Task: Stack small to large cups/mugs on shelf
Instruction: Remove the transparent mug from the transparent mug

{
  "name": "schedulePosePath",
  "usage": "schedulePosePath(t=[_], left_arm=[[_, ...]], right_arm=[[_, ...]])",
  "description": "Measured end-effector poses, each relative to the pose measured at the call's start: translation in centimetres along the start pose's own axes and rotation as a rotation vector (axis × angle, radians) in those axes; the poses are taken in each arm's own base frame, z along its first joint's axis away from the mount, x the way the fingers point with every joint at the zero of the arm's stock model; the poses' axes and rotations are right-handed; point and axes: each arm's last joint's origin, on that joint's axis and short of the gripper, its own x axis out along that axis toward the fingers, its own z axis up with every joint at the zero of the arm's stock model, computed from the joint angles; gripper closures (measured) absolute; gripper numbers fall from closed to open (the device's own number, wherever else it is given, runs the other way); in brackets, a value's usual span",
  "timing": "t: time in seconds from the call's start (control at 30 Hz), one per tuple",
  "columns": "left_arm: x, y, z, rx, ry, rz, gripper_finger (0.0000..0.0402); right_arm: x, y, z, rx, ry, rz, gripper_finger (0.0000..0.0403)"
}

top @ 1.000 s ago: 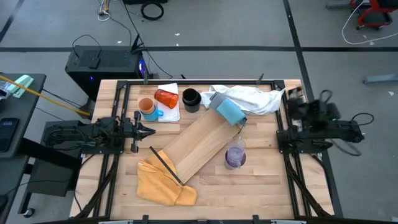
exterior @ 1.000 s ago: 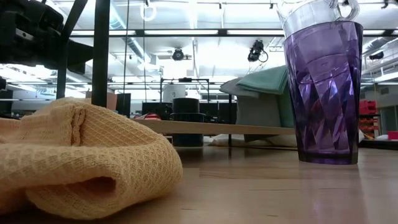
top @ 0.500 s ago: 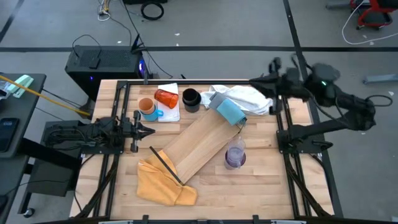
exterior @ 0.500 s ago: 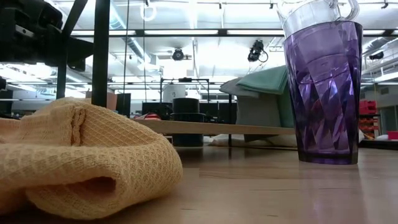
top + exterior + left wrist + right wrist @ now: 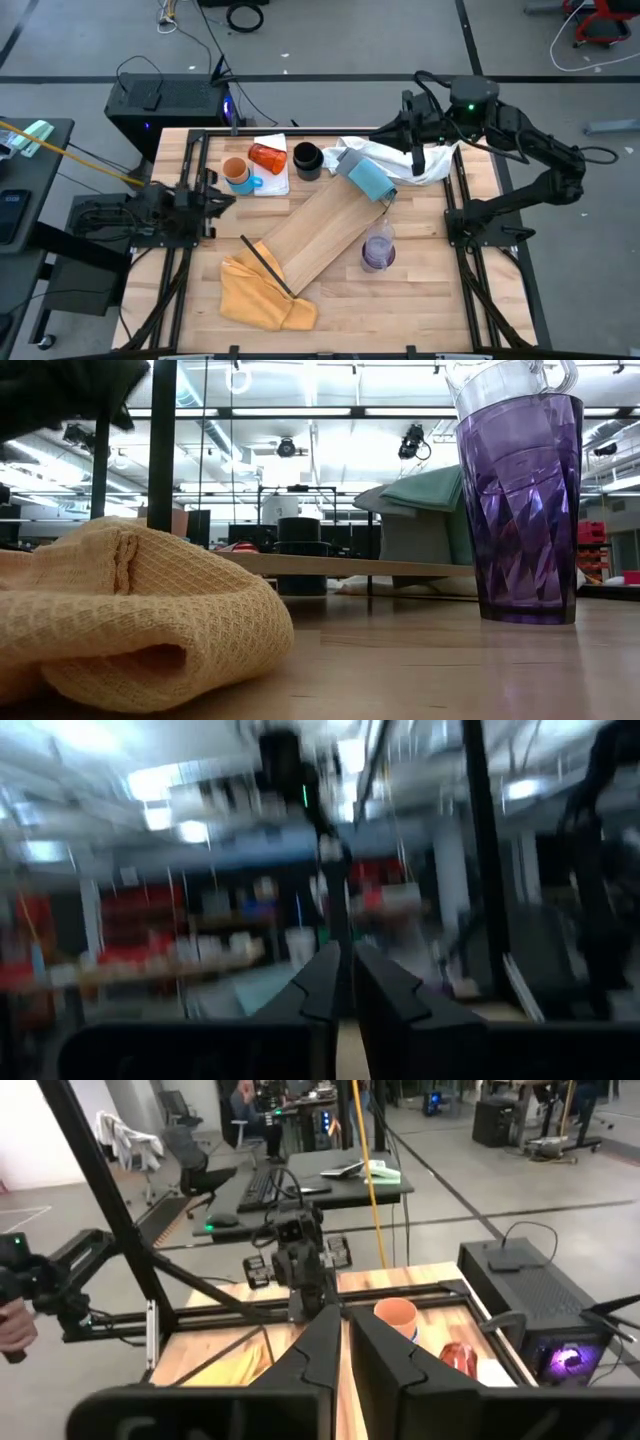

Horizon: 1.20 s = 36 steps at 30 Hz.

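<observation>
The pale wood shelf [image 5: 320,232] lies slantwise on the table. At the far left a small orange cup sits in a blue mug [image 5: 238,173], beside a red-orange tumbler [image 5: 267,156] on its side and a black mug [image 5: 307,160]. A purple cup [image 5: 378,247] stands by the shelf's right edge, with a clear cup in its mouth [image 5: 510,380]. My left gripper [image 5: 218,196] is shut at the table's left edge, tipped upward. My right gripper [image 5: 404,127] is shut, high over the far right of the table, pointing toward the left side.
Folded pale-blue and grey cloths lie at the shelf's far end beside a white cloth [image 5: 398,155]. A yellow cloth [image 5: 262,292] and a black stick [image 5: 266,266] lie at the shelf's near end. A person's hand [image 5: 10,1330] shows beyond the table's near side.
My right arm has unfolded from its rest at the table's right edge, risen high and swung over the far right corner, its gripper now pointing toward the table's left. My left gripper has tipped upward in place at the left edge.
</observation>
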Motion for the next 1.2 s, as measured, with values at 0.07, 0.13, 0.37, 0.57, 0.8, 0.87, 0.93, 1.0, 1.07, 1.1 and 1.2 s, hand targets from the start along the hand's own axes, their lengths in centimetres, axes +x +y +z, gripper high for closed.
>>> schedulePosePath(t=[0.07, 0.13, 0.37, 0.57, 0.8, 0.87, 0.93, 1.0, 1.07, 1.1, 1.2], left_arm=[[0.0, 0.1, 0.9, 0.021, -0.090, 0.014, 0.0364], [-0.1, 0.2, 1.7, 0.036, -0.172, 0.028, 0.0368], [0.3, 0.9, 6.1, 0.050, -0.227, 0.050, 0.0384], [1.0, 1.6, 9.6, 0.055, -0.098, 0.090, 0.0382], [2.4, 2.0, 12.9, 0.019, 0.027, 0.065, 0.0380], [2.8, 2.1, 14.1, 0.008, 0.045, 0.062, 0.0383], [3.1, 2.3, 15.3, -0.002, 0.061, 0.060, 0.0386], [3.6, 2.4, 16.2, -0.005, 0.086, 0.057, 0.0387], [3.9, 2.5, 17.0, -0.036, 0.115, 0.055, 0.0386], [4.1, 2.6, 17.5, -0.075, 0.127, 0.063, 0.0385], [4.4, 2.9, 18.7, -0.183, 0.163, 0.120, 0.0379]], right_arm=[[0.0, 0.0, 0.1, 0.005, -0.014, -0.001, 0.0368], [0.0, 0.0, 0.3, 0.012, -0.026, 0.000, 0.0368], [0.0, 0.0, 0.6, 0.035, -0.063, -0.014, 0.0368], [-0.1, -0.1, 1.1, 0.032, -0.118, -0.031, 0.0368], [-0.1, -0.3, 1.2, 0.066, -0.125, -0.036, 0.0368], [-0.3, -0.2, 1.3, 0.064, -0.129, -0.030, 0.0368], [-0.5, -0.1, 1.3, 0.052, -0.133, -0.022, 0.0368], [-0.8, 0.0, 1.4, 0.010, -0.138, -0.014, 0.0368], [-0.9, 0.1, 1.5, -0.064, -0.150, -0.014, 0.0368], [-1.0, 0.1, 1.5, -0.096, -0.153, -0.012, 0.0368], [-1.0, 0.4, 1.9, -0.127, -0.189, 0.003, 0.0368]])
